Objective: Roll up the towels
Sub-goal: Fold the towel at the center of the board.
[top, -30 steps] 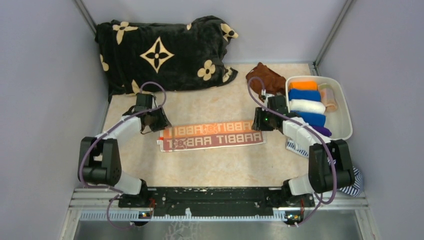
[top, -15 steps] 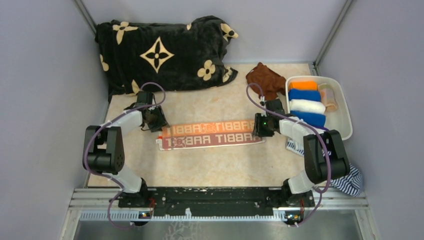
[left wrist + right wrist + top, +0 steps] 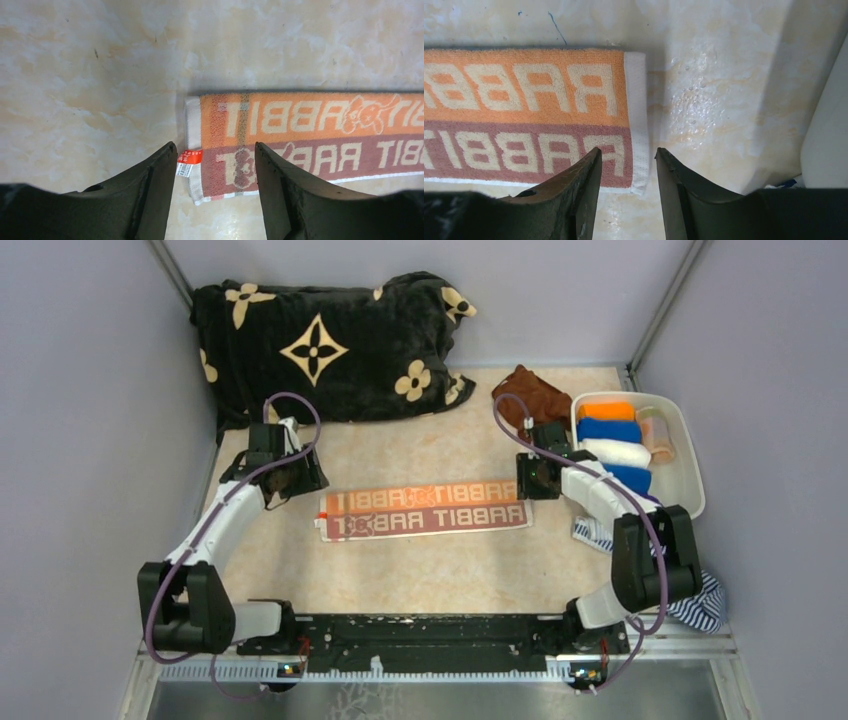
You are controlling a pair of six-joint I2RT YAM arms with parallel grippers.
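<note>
Lengthwise, the terry orange-peach towel lies in a flat strip, left fingers and right fingers apart.

The long orange towel says RABBIT in pale letters, on its orange stripe and on its red-brown stripe. Its little red tag has print too tiny to read.

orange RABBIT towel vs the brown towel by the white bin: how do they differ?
Pose: the orange towel lies flat as a long strip; the brown towel is a crumpled heap.
Look: the orange towel carries RABBIT lettering in two bands; the brown towel is plain.
Place: orange towel central, brown towel beside the white bin.
Shared: neither is rolled.
</note>
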